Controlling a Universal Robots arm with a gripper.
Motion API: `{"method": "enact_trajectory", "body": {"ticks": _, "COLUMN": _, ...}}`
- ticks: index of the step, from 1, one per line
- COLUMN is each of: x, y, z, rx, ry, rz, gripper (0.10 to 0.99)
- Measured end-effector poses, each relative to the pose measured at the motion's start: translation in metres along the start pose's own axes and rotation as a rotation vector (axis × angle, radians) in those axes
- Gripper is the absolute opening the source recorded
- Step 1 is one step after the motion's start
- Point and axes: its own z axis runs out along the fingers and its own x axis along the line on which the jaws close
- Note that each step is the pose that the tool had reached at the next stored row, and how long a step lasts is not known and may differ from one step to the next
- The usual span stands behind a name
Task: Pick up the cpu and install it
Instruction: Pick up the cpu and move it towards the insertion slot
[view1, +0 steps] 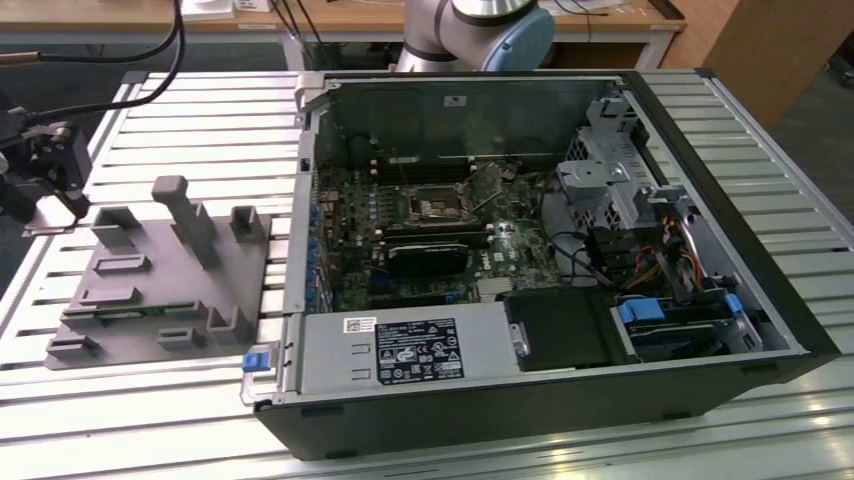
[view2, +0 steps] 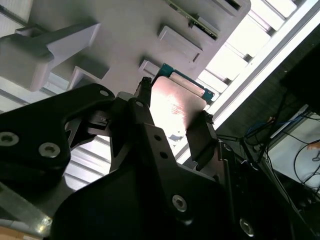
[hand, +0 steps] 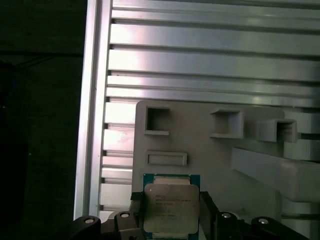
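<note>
While gripper clamps cpu edges, fixture close, table rim near.

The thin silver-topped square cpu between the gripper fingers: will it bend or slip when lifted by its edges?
The thin, flat, square cpu with its silvery metal top is probably stiff. Its narrow edges, pinched between the fingers of the black gripper, could slip. It looks light.

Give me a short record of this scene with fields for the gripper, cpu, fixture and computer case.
gripper: shut on two opposite edges of the cpu, above the grey fixture
cpu: silvery top showing in both wrist views
grey fixture: on the slatted table, to the exterior view's left of the case
computer case: lying open, motherboard socket visible inside
</note>
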Motion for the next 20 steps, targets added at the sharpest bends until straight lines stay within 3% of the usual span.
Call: {"method": "enact_trajectory", "body": {"ticks": 20, "x": -0.0004, "y": 0.0025, "z": -0.0434, "rx": 0.000, "ry": -0.0001, "rz": 0.000, "gripper": 0.533}}
